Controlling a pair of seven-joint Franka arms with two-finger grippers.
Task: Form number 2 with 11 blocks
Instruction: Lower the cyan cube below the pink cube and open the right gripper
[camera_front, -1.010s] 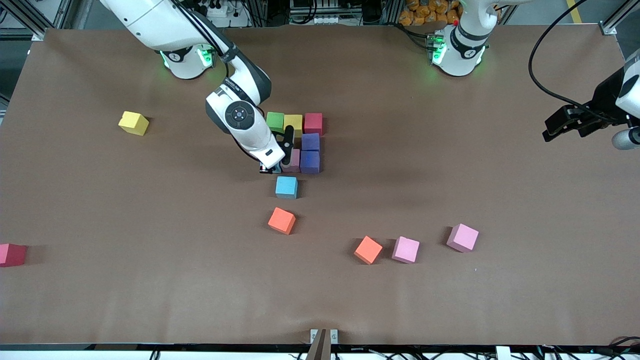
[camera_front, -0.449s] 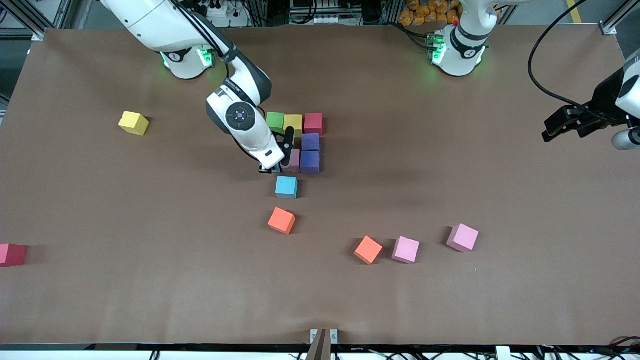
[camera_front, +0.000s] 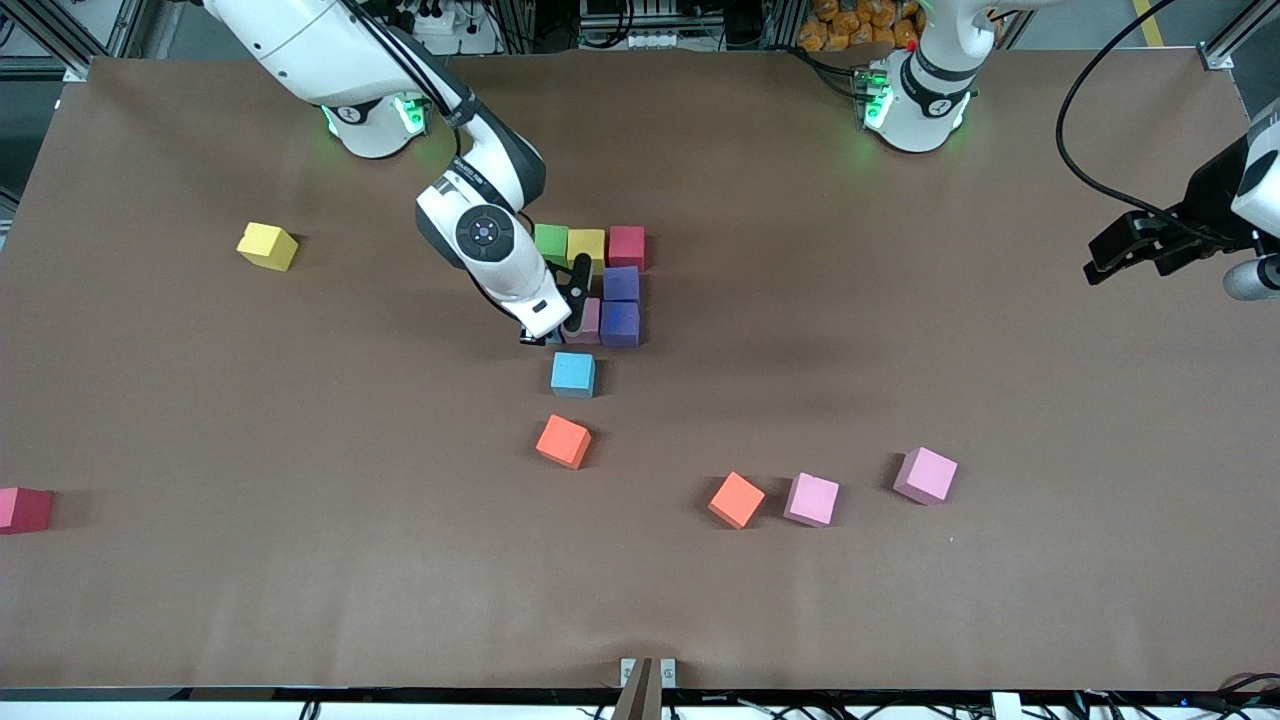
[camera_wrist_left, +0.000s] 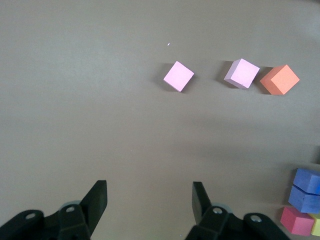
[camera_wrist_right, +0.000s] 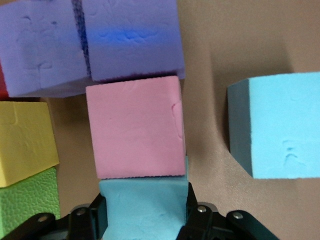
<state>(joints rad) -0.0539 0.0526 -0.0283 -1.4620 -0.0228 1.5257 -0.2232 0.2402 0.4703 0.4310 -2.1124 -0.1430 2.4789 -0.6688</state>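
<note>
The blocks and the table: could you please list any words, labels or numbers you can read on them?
None: the blocks and the table carry no writing.
Right arm, round mark on its wrist: too small to read.

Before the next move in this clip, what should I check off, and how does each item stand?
1. Right tool shut on the held light blue block: ok.
2. Held block touching the pink block: ok, edges slightly offset.
3. Pink block against the purple block: ok.
4. Held block resting flat on the table: cannot tell.
5. Loose light blue block apart from the right tool, nearer to the front camera: ok.
6. Left tool open, waiting over the left arm's end of the table: ok.
</note>
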